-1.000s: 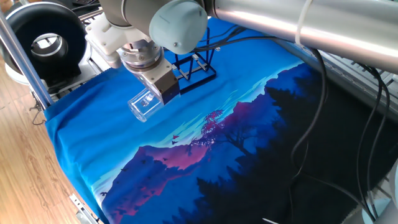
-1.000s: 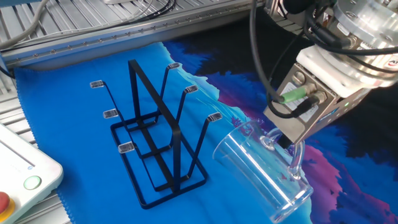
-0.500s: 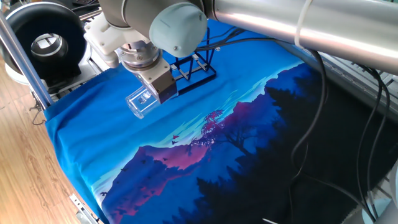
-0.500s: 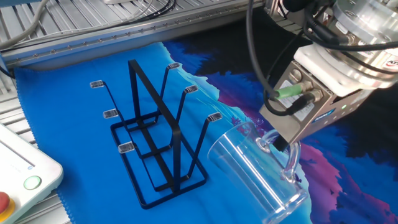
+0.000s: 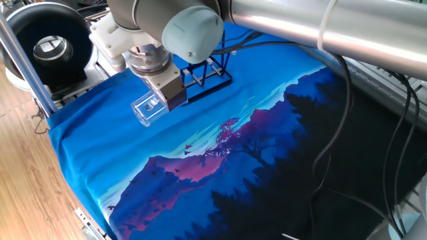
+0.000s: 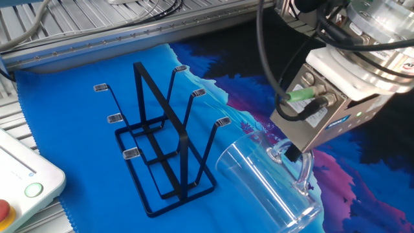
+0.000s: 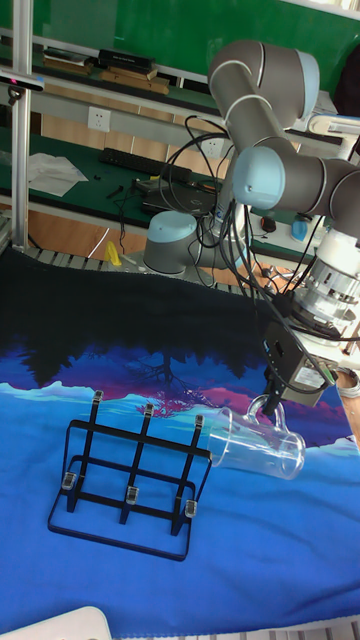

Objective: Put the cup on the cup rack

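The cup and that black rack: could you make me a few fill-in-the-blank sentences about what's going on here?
1. The gripper holds the cup by its ____.
2. The cup is tipped, with its open mouth facing the ____.
3. The rack stands on a cloth that is mostly ____ around it.
4. The number of cups already hanging on the rack is ____.

Missing words: handle; rack; blue; zero
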You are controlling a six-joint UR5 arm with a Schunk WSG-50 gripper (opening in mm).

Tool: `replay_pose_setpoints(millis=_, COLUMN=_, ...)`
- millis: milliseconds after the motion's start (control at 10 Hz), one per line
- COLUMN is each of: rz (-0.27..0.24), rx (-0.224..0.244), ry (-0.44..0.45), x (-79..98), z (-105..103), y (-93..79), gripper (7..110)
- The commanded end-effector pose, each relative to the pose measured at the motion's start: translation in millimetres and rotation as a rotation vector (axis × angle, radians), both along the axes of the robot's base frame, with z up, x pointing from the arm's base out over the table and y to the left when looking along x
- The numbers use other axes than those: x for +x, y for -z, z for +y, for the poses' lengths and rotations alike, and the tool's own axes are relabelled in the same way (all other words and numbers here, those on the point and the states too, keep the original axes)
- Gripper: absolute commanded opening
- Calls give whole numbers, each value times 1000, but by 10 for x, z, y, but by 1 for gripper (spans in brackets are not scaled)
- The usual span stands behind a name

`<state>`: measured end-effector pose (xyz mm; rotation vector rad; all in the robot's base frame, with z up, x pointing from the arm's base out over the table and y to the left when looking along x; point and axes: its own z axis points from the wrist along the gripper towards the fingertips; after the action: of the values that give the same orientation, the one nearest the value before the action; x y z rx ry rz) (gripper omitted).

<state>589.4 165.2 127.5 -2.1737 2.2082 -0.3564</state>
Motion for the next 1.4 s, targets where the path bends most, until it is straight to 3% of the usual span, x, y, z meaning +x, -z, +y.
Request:
replay_pose_setpoints(millis=0, rz=1, rx=6, ry=27, x=13, z=7, y=-17, gripper=7)
replay_pose_setpoints(millis=400, rz=26, rx=10, ry=16, x=225, z=66, y=-253, gripper=7)
replay_pose_setpoints(millis=700, rz=47, rx=52, ry=-2, x=379, z=88, y=-302, gripper=7)
replay_pose_setpoints(millis=1000, rz=95, rx=63, ry=1, x=289, z=-68, y=-357, gripper=7)
replay_pose_setpoints(millis=1300, rz=120, rx=104, ry=-10, x=200, z=-130, y=-302, gripper=7)
